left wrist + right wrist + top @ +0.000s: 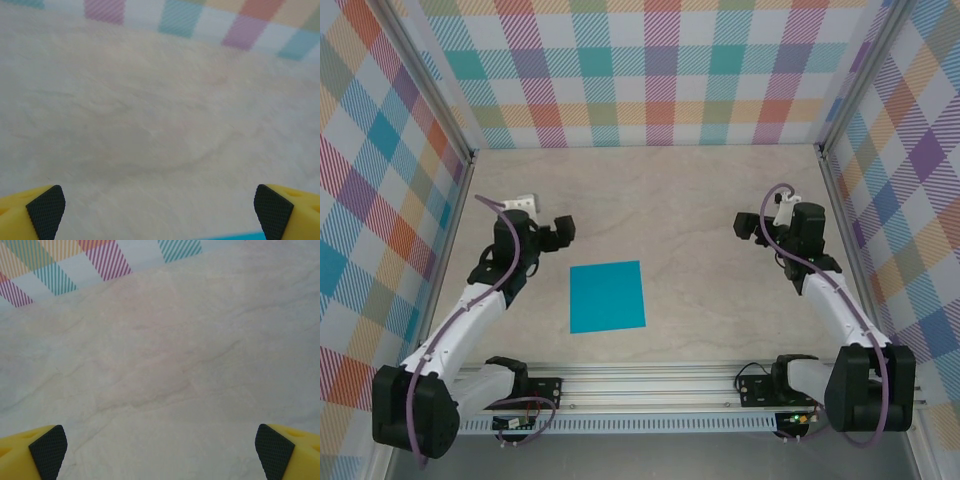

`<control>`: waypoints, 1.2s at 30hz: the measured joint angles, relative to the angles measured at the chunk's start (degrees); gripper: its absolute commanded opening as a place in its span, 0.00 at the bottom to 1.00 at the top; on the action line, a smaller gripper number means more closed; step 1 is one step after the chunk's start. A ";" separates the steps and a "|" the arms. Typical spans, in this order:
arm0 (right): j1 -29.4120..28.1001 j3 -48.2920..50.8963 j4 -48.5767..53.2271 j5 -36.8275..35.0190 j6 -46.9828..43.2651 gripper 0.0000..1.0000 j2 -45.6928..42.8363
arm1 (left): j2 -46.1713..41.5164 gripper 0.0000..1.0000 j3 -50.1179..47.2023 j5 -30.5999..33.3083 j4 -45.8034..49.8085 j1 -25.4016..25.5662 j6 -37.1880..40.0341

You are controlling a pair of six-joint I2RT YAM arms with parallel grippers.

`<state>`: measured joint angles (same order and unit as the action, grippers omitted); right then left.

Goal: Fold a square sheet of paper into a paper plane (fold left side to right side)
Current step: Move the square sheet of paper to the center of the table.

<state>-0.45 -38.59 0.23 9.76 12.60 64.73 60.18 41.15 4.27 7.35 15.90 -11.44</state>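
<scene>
Left gripper (pixel 560 232): spread to full width, clasping nothing, touching nothing. In the left wrist view, yellow fingers with black pads (pixel 46 207) at the two lower corners, only bare table (pixel 150 125) between them. Hangs just beyond the far left corner of the square sheet of paper (pixel 607 296), apart from it. A thin cyan sliver of that sheet (pixel 235 236) at the bottom edge of the left wrist view, near the right-hand finger.

Right gripper (pixel 745 225): likewise wide open and empty. In the right wrist view, pads (pixel 48 447) far apart, pale marbled tabletop between and ahead of them. Sits well apart from the sheet, off to its right and a little farther back.

Sheet: flat on the table, unfolded, no visible crease, all four edges down and uncovered. Lies between the two arms, nearer the left one, toward the near side, short of the metal rail (pixel 660 385) carrying the arm bases. Edges roughly square to the table, with a slight tilt.

Open room: bare table on every side of the sheet, widest beyond its far edge up to the plaid walls (pixel 650 70). Walls close off the back and both sides; left and right arms near their own side walls.
</scene>
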 measured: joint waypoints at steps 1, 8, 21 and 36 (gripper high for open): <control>0.00 0.00 1.11 0.07 0.35 1.00 -0.22 | 0.39 1.00 0.46 -0.31 3.26 2.75 -0.92; 0.00 -0.11 5.64 0.17 2.25 1.00 0.22 | 11.13 1.00 1.03 -2.80 20.74 19.74 -8.59; 0.00 -0.74 7.19 0.17 3.50 1.00 3.17 | 33.79 1.00 14.58 -0.09 27.50 27.85 -10.78; 0.00 -0.76 7.85 0.20 3.50 1.00 3.17 | 42.99 1.00 22.03 0.90 28.76 27.74 -11.06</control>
<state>-0.45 -39.35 8.08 9.96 16.10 67.90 103.18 63.18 5.17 36.12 43.64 -22.50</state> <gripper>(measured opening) 0.996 0.997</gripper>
